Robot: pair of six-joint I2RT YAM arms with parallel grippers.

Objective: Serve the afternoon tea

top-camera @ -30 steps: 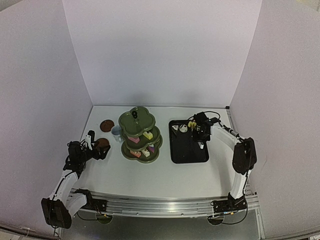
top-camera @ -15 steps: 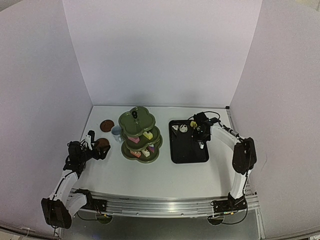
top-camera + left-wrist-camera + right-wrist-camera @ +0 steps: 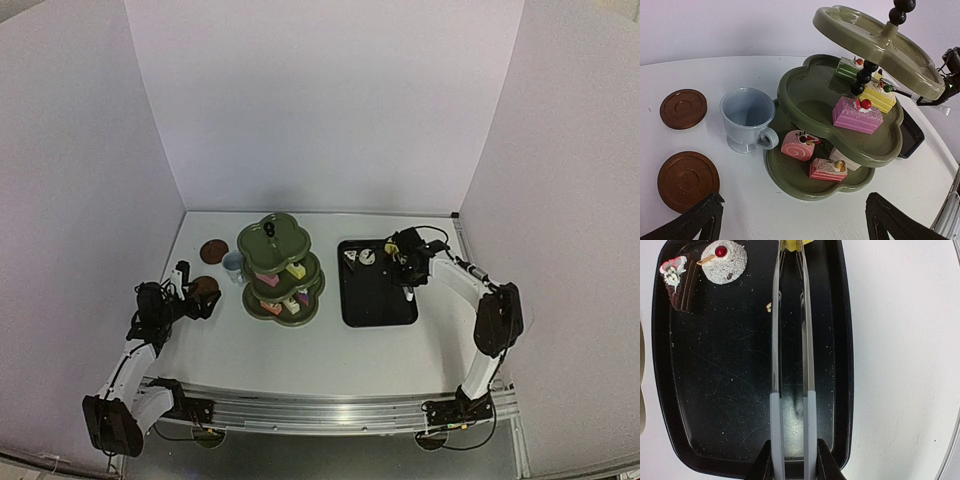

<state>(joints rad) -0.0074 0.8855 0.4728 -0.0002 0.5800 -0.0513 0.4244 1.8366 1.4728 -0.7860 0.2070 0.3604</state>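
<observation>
The olive three-tier stand (image 3: pixel 810 95) sits left of centre. Its two lower tiers already carry several cakes, among them a pink slice (image 3: pixel 857 114) and a yellow one (image 3: pixel 877 97). To its right, the black tray (image 3: pixel 842 340) holds a chocolate slice (image 3: pixel 680 282) and a cherry-topped dome cake (image 3: pixel 724 257). Just left of the stand, the blue cup (image 3: pixel 747 125) stands on the table, off the two brown coasters (image 3: pixel 687 180).

The right gripper (image 3: pixel 792 467) clamps the metal tongs (image 3: pixel 776 340). They are squeezed narrow, apparently on a yellow cake (image 3: pixel 792 244) at the tray's far end. The left gripper (image 3: pixel 793 210) hangs wide open and empty.

Left to do: the tray's cakes and seating the cup.
</observation>
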